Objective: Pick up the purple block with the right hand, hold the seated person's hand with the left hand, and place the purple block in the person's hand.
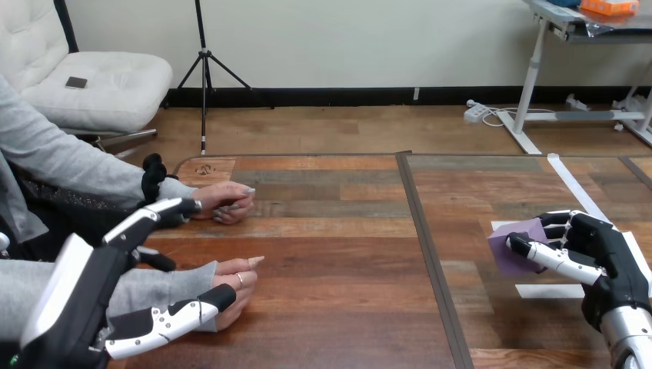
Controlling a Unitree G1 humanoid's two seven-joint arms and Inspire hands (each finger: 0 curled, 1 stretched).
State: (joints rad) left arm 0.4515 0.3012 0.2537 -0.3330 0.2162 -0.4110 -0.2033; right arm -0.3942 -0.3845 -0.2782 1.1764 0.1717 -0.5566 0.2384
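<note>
**Q:** Right side of the figure: what state is the right hand point(596, 250) in?

**A:** It is clamped on the block point(511, 250). The fingers curl behind the block's far side and the thumb lies across its front. The purple block juts from the hand's inner side, above a tape mark point(550, 290) on the worktop point(346, 254). Whether the block is clear of the surface cannot be told.

**Q:** And the left hand point(96, 288)?

**A:** It is spread, with its digits straight. One point(158, 323) is held above the person's near hand point(231, 280), not touching it. Another reaches past that wrist, its tip just beside the person's far hand point(225, 202). The wrist sits below the two, and neither curls round it.

**Q:** Where do the person's hands lie?

**A:** Both rest on the worktop just ahead of the left hand, well apart from the block.
</note>
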